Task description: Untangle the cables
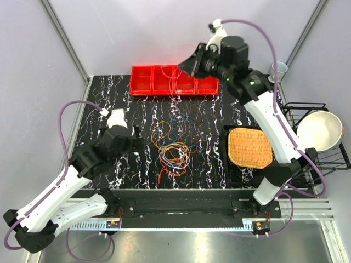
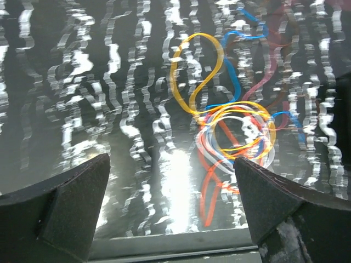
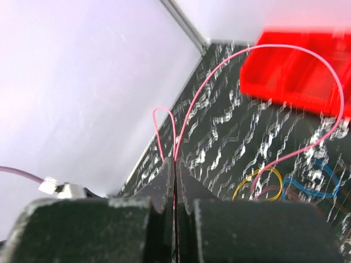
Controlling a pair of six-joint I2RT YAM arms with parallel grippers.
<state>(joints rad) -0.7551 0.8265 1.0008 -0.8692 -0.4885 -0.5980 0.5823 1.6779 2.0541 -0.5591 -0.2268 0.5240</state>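
Cables (image 1: pixel 173 148) in loose multicoloured tangle, left tool (image 2: pixel 171 161) agape, right tool (image 3: pixel 175 164) pinching pink cable (image 3: pixel 285 46).

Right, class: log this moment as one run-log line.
left gripper: open, beside cables | right gripper: shut on pink cable, high near red tray | cables: tangled heap on table

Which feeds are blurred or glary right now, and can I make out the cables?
Top external: sharp, though the red bin glows overexposed. Left wrist: table pattern smeared, glare patch at bottom centre, cables readable by colour. Right wrist: bin and far cables soft; the pink cable pinched in the shut right gripper is clear.
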